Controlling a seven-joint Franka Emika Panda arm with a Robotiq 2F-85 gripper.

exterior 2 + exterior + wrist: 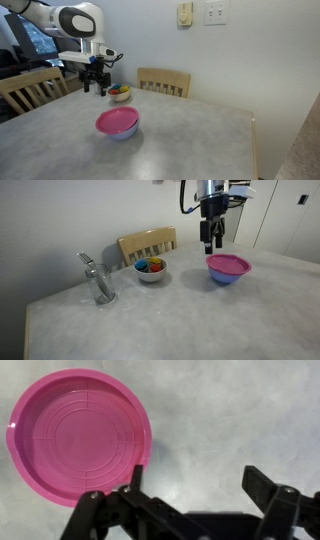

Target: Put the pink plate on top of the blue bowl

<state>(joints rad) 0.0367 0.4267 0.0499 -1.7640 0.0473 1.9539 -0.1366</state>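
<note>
Pink plate (228, 262): lay on top of the blue bowl (228, 277), inward from the chair-side edge of the grey tabletop (200, 320). End effector (214, 248): fingers apart, empty, hung above, just off the plate's rim. White bowl (151, 272): colourful contents, nearer that edge.

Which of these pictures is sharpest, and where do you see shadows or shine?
Wrist view: the pink plate is sharpest, evenly lit; the gripper dark, slightly soft. In an exterior view, a faint shadow under the blue bowl; in an exterior view, the table shows pale sheen.
</note>
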